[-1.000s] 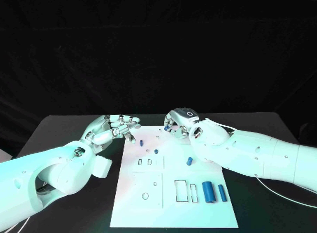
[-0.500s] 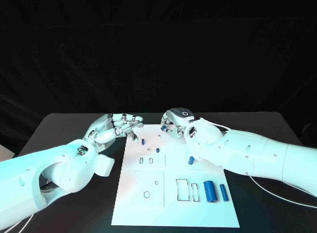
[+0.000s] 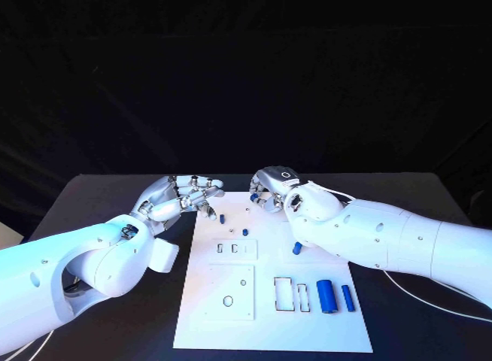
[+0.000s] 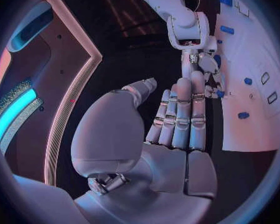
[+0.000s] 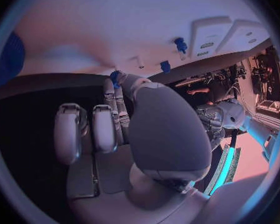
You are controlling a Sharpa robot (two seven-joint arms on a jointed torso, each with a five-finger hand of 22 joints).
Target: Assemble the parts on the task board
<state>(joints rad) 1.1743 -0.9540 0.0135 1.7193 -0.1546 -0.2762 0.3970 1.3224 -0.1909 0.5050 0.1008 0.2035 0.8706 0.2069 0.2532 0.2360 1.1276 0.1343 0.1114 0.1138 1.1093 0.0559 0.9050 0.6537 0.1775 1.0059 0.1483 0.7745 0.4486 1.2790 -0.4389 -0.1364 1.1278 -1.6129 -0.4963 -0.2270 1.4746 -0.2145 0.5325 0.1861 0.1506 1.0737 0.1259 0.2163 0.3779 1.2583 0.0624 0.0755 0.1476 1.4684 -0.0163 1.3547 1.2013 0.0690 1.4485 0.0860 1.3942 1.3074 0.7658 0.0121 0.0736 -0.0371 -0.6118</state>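
Note:
The white task board (image 3: 270, 325) lies mid-table. My right hand (image 3: 274, 188) hovers over the board's far edge, and the right wrist view shows a small blue part (image 5: 117, 77) pinched at its fingertips. My left hand (image 3: 187, 195) hangs beside the board's far left corner with its fingers held together and nothing in them; the left wrist view shows its fingers (image 4: 184, 112) pointing toward the right hand (image 4: 195, 45). Two small blue parts (image 3: 223, 219) (image 3: 246, 231) stand near the far end. Another blue part (image 3: 297, 247) lies mid-board.
Two longer blue cylinders (image 3: 325, 295) (image 3: 346, 298) lie at the board's near right, beside rectangular slots (image 3: 282, 293). An oval hole (image 3: 228, 301) and small slots (image 3: 234, 247) mark the board's left half. Black table (image 3: 105, 199) surrounds the board.
My right hand has shifted slightly to the left along the board's far edge, still pinching the small blue part. The left hand has barely moved.

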